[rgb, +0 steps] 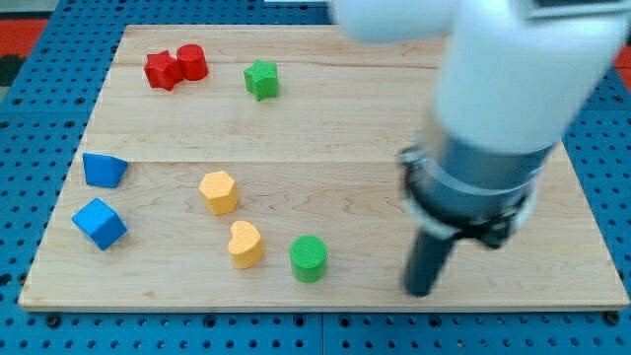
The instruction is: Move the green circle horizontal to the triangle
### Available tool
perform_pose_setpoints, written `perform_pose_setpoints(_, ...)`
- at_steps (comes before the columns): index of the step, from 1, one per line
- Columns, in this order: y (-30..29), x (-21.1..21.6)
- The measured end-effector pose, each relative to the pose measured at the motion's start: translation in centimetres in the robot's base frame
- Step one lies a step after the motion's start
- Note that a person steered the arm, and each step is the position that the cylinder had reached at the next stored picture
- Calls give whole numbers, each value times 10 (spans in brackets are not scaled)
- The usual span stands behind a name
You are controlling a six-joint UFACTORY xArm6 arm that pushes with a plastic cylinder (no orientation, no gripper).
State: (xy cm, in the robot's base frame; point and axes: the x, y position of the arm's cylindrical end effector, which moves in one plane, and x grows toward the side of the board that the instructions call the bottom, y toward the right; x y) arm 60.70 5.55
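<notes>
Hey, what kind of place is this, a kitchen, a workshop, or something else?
Most likely a robotics lab bench. A wooden board sits on a blue pegboard table, small coloured blocks like the green circle and blue triangle are scattered about, and my tip touches none.

Yellow heart (pixel 245 244) just beside green circle (pixel 309 258) (view's left); right side open.

White arm, dark rod

The arm (pixel 513 59) has a white shell, a grey collar and a black rod with my tip (pixel 421 292).
</notes>
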Motion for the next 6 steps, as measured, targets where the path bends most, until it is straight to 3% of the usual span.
perform_pose_setpoints(1, -79, -11)
perform_pose_setpoints(2, -135, -55)
perform_pose_setpoints(3, -133, -103)
perform_pose_setpoints(4, -100, -95)
perform_pose_setpoints(5, -130, -51)
perform_pose_setpoints(6, -80, -51)
